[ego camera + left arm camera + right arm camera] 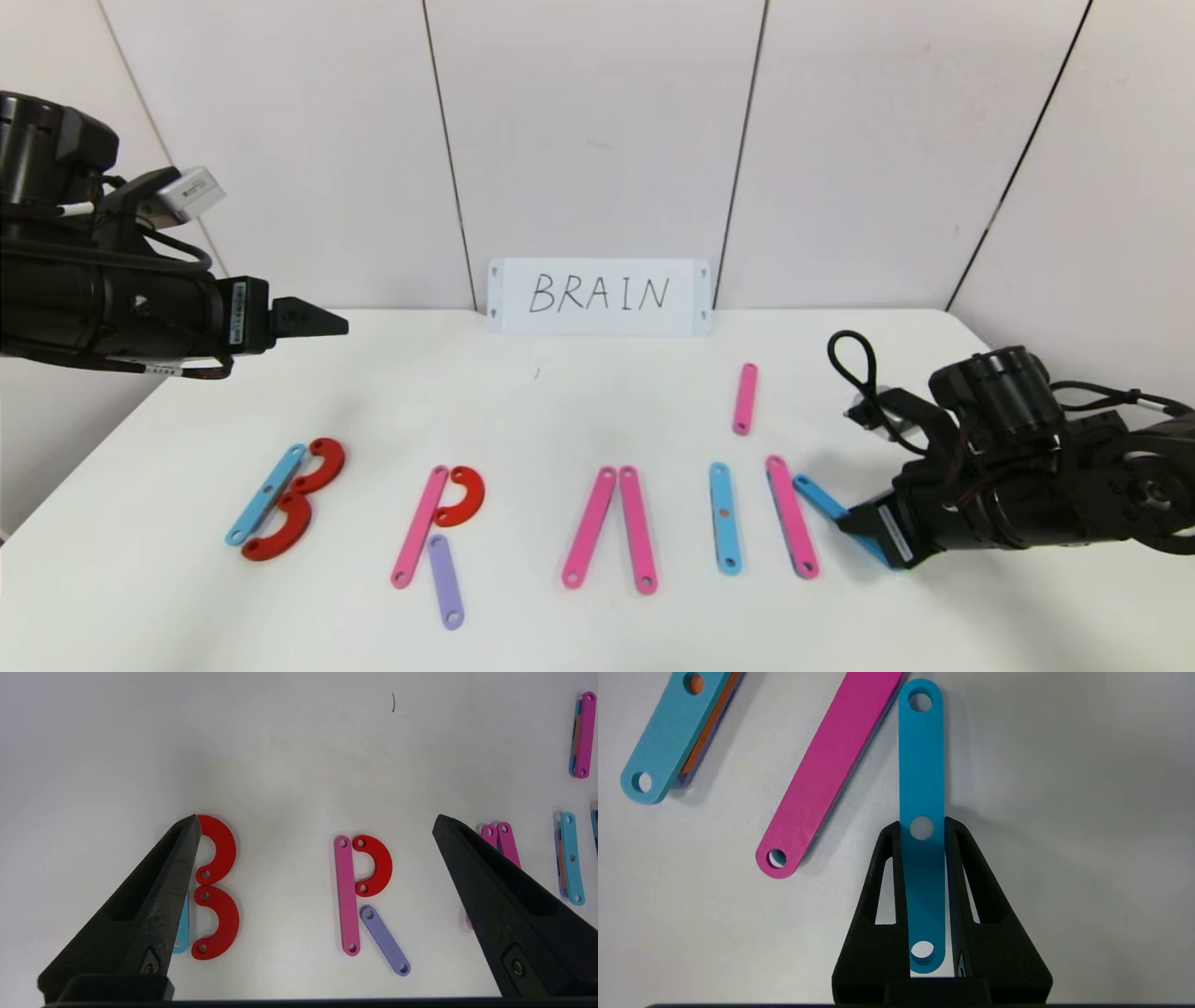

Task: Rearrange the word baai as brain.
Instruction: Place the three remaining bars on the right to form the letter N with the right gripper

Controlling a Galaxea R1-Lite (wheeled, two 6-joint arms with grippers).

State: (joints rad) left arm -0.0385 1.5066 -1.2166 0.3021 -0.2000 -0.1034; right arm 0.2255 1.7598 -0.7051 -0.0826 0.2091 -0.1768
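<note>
A row of bar letters lies on the white table [579, 411]: a B of a blue bar and two red C pieces [285, 499], an R [437, 527], two pink bars leaning together [611, 527], a blue bar [724, 516], and a pink bar [792, 515]. My right gripper [845, 523] is shut on a blue bar [921, 765] at the row's right end, its free end next to the pink bar [831, 770]. My left gripper [327, 324] is open, held high above the table's left side, over the B [216, 886] and R [364, 896].
A white card with handwritten BRAIN [599, 296] leans on the back wall. A loose pink bar [744, 399] lies behind the row. Bare table lies in front of the row and to the right of the right arm.
</note>
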